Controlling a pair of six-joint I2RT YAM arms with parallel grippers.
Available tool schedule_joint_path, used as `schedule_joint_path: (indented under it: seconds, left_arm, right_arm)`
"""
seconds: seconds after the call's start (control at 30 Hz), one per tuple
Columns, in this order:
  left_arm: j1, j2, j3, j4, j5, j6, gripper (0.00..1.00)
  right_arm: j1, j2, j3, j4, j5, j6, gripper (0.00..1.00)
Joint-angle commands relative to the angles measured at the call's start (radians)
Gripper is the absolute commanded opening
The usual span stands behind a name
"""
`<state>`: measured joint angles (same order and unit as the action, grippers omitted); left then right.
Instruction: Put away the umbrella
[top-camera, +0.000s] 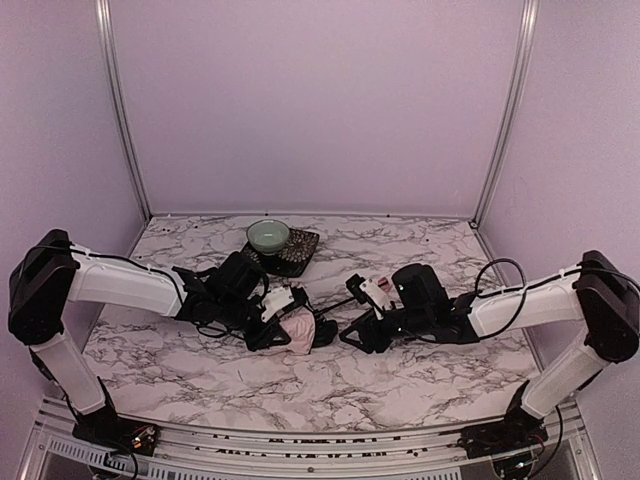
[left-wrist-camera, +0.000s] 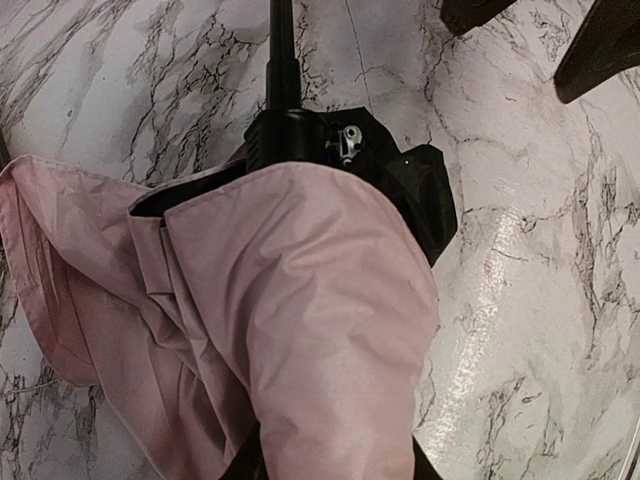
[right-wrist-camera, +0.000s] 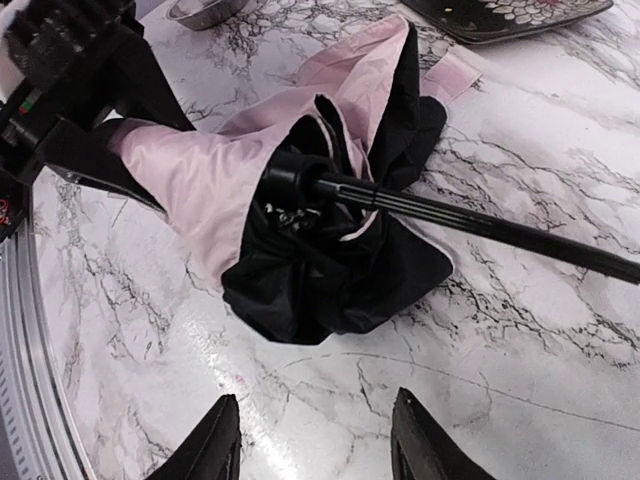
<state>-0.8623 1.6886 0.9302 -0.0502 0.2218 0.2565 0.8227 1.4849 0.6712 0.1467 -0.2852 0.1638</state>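
Note:
The umbrella (top-camera: 300, 330) lies collapsed on the marble table (top-camera: 200, 370), a bunch of pale pink fabric (left-wrist-camera: 300, 300) with black lining (right-wrist-camera: 320, 280). Its thin black shaft (right-wrist-camera: 480, 220) sticks out toward the right arm; the pink handle shows just behind my right gripper. My left gripper (top-camera: 272, 325) is shut on the pink fabric, which covers its fingers in the left wrist view. My right gripper (right-wrist-camera: 318, 428) is open and empty, low over bare marble just short of the black lining. It also shows in the top view (top-camera: 355, 335).
A pale green bowl (top-camera: 268, 236) stands on a dark patterned tray (top-camera: 297, 250) behind the umbrella, near the back wall. The tray's edge shows in the right wrist view (right-wrist-camera: 510, 15). A metal rail (top-camera: 300, 440) runs along the table's near edge.

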Motion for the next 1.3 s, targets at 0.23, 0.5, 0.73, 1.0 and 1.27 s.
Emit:
schedule_joint_path:
  seconds: [0.23, 0.5, 0.73, 1.0, 1.27]
  left_arm:
    - [0.043, -0.006, 0.024, 0.08, 0.163, -0.143, 0.0]
    - [0.043, -0.011, -0.027, 0.238, 0.189, -0.213, 0.0]
    - [0.044, 0.016, 0.001, 0.266, 0.172, -0.323, 0.0]
    - [0.043, 0.045, 0.025, 0.165, 0.115, -0.379, 0.0]
    - [0.035, 0.087, 0.08, 0.033, 0.074, -0.332, 0.0]
  right_arm:
    - [0.01, 0.219, 0.079, 0.348, -0.065, -0.092, 0.53]
    - [0.06, 0.384, 0.206, 0.401, -0.159, -0.055, 0.09]
    - [0.121, 0.461, 0.237, 0.49, -0.131, 0.008, 0.11]
    - [0.149, 0.433, 0.105, 0.685, 0.034, 0.156, 0.25]
    - [0.204, 0.307, -0.016, 0.599, 0.143, 0.178, 0.34]
